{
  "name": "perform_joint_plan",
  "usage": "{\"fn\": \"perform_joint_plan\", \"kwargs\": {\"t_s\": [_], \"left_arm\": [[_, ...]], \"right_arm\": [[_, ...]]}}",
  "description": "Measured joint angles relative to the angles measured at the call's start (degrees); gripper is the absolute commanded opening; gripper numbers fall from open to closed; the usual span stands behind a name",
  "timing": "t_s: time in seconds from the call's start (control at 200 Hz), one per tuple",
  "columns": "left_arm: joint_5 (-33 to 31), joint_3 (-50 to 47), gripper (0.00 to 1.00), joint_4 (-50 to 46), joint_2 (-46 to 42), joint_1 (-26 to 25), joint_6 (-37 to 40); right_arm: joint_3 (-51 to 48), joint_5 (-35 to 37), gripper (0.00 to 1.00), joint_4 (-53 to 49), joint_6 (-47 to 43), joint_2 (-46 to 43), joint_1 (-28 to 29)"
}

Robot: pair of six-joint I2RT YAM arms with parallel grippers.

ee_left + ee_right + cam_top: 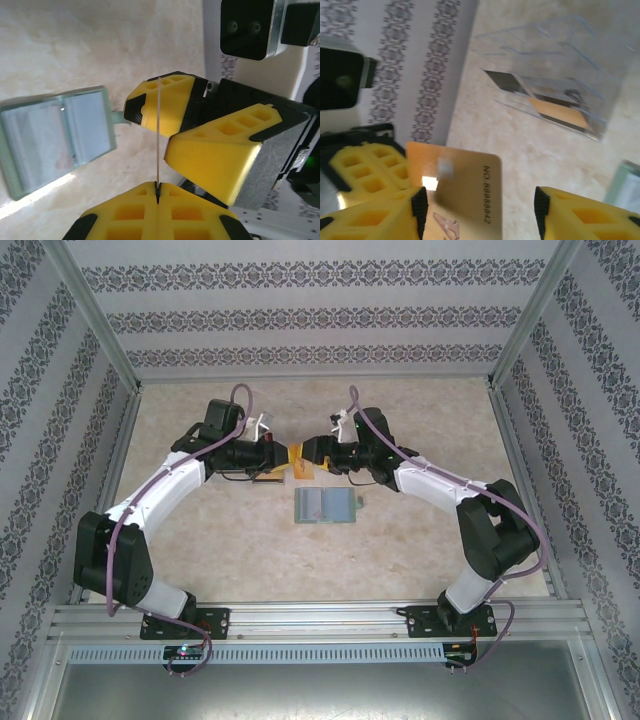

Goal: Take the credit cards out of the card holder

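Marbled tabletop (420, 540): clear tray (560, 55) holds perhaps two cards (555, 111); left tool (157, 192) pinches orange card (465, 190), right tool (480, 212) apart.

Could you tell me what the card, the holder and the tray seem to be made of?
Card: thin glossy plastic, judging by glare. Holder: pale green, soft-looking, perhaps faux leather; unsure. Tray: clear rigid plastic; table shows through.

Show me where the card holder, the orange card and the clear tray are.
card holder (62, 130): left wrist view, on its middle fold.
orange card (465, 185): right wrist view, on its printed face.
clear tray (555, 55): right wrist view, on its clear wall.
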Motion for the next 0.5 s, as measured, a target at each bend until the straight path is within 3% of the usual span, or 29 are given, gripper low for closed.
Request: {"fn": "perform_joint_plan", "kwargs": {"t_s": [0.33,0.5], "left_arm": [[6.27,0.33,0.0,8.83,-0.9,3.21,-9.16],[6.4,-1.88,0.0,15.56,-3.19,3.21,-16.02]], "right_arm": [[0.72,-6.25,0.35,6.6,6.21,-0.48,-2.82],[0.94,-7.8,0.16,7.91,9.57,-2.49,-2.75]]}}
